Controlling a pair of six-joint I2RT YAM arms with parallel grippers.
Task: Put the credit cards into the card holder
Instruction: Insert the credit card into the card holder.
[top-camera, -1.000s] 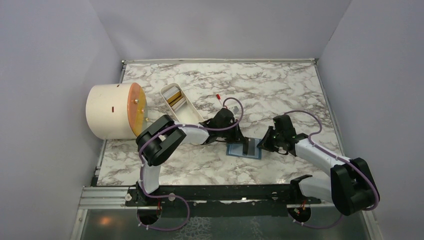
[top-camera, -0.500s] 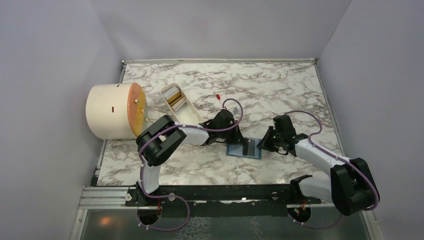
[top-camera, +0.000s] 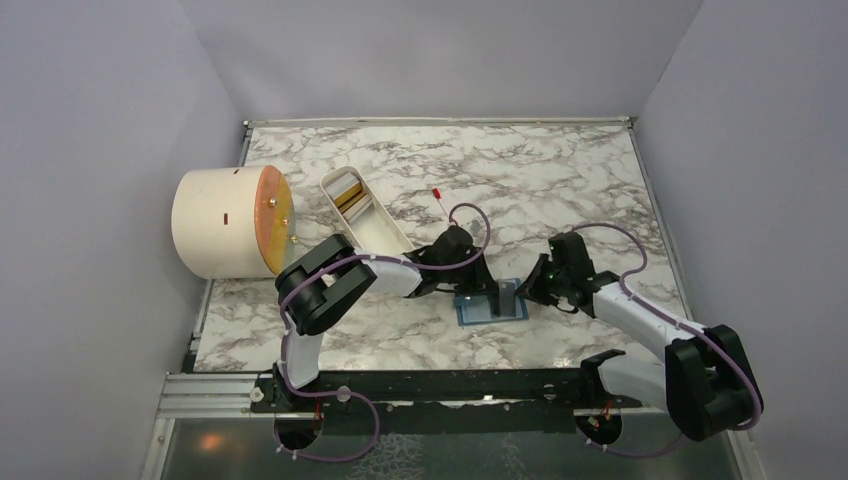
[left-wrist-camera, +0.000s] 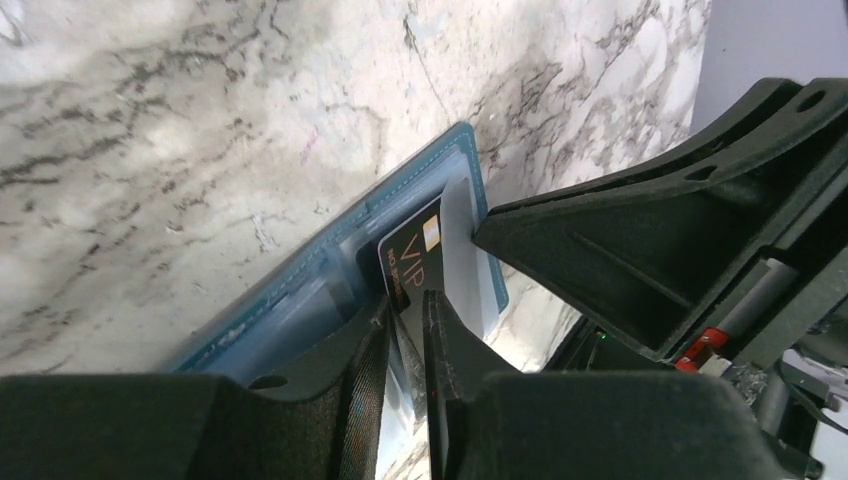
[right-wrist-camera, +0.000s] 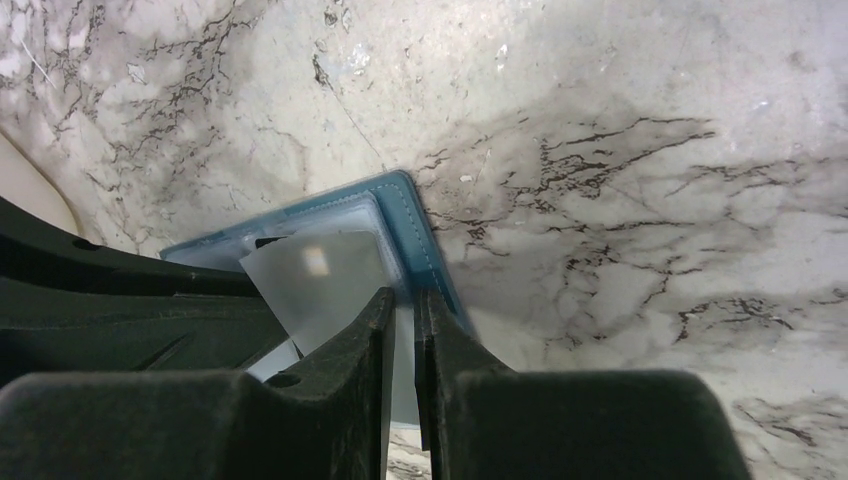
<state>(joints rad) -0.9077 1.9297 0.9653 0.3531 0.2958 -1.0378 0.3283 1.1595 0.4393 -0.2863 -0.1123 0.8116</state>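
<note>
The lower part of the dark grey plastic card with gold VIP lettering (left-wrist-camera: 415, 262) is hidden between the left end effector's (left-wrist-camera: 407, 303) fingers; whether they press it cannot be told. Those fingers also cover the near part of the flat teal-blue two-panel card holder (left-wrist-camera: 335, 245). In the right wrist view, a pale, frosted sheet's lower edge is hidden inside the right end effector (right-wrist-camera: 404, 298). From above, the yellow-orange rectangle (top-camera: 348, 197) in the long white oval tray (top-camera: 380, 228) is too small to identify.
</note>
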